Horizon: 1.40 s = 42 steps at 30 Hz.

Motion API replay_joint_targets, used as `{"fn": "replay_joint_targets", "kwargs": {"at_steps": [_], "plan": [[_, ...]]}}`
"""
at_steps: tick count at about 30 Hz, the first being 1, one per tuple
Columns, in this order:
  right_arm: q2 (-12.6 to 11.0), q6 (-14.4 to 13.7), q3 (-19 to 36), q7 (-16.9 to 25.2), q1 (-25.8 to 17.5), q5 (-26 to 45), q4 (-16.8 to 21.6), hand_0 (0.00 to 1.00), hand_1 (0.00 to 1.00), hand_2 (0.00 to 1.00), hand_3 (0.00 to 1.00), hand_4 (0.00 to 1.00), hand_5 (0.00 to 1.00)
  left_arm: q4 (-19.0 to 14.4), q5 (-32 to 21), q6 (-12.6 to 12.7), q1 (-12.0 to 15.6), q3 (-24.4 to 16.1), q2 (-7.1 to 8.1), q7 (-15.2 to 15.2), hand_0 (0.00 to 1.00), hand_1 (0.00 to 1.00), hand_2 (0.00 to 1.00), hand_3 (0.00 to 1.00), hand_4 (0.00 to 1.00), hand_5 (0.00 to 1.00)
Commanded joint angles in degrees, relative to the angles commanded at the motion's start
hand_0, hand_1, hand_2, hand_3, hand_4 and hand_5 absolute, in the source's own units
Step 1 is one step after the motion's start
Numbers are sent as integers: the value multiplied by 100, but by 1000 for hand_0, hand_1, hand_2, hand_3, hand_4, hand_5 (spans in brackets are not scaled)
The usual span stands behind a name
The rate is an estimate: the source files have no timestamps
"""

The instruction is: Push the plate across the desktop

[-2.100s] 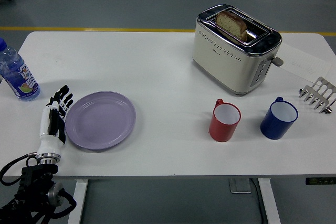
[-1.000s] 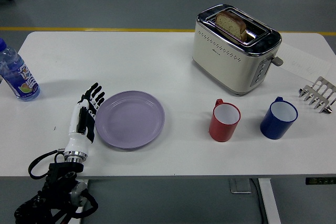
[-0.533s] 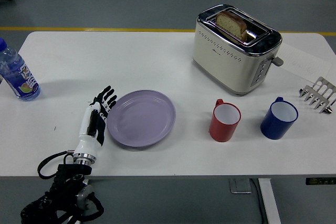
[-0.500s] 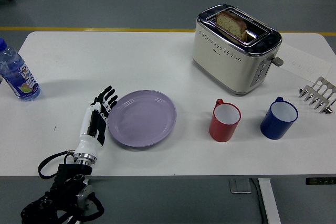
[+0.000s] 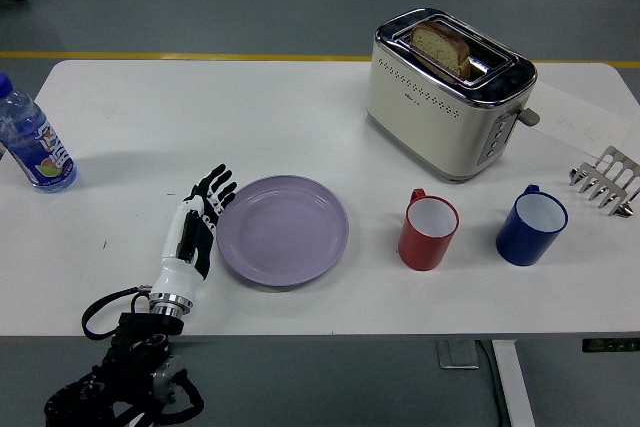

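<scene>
Plate [image 5: 283, 230], lilac, empty, lies flat on the white tabletop [image 5: 300, 107], left of centre and toward the near edge. Left robot hand [image 5: 200, 219] is set edge-on against the plate's left rim, fingers extended and loosely spread, holding nothing; it acts as a flat pusher, not a grasp. Contact appears to be at the rim only. Right arm not in view.

Other items: red mug [image 5: 428, 230] just right of the plate with a clear gap between them; blue mug [image 5: 531, 224] further right; toaster [image 5: 447, 91] with bread in its slot behind the mugs; metal toast rack [image 5: 603, 180] at far right edge; water bottle [image 5: 30, 139] at far left, well apart from the hand.

Step in hand, as judged: mid-push, plate being slid rightward across the tabletop.

Next move calls for a level, steady sideways push with the hand kept low on the rim so the plate does not tip or rotate. Risk: red mug sits in the path; stop short of it or steer the plate along the near side
</scene>
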Motion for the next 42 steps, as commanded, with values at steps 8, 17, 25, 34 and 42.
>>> {"fn": "replay_joint_targets", "kwargs": {"at_steps": [8, 17, 25, 34, 42], "plan": [[-5, 1, 7, -1, -23, -11, 0, 530, 500, 599, 550, 252, 198, -91, -44, -11, -20, 191, 0, 0, 875, 881, 918, 868, 505, 998], [-9, 0, 3, 9, -19, 12, 0, 530, 500, 599, 550, 252, 199, -174, -115, -32, -91, 464, 24, 0, 874, 881, 918, 868, 503, 998], [-16, -2, -15, 18, -15, 56, 0, 531, 501, 599, 550, 252, 198, -283, -149, -65, -178, 711, 49, 0, 874, 879, 918, 868, 502, 998], [-22, -7, -62, 30, -6, 132, 0, 531, 500, 599, 550, 252, 198, -428, -17, 63, -136, 490, 47, 0, 868, 875, 915, 860, 501, 998], [-32, -18, -74, 36, 16, 167, 0, 531, 501, 599, 550, 253, 198, -621, 415, 196, 31, -351, 55, 0, 786, 810, 848, 774, 507, 998]]}}
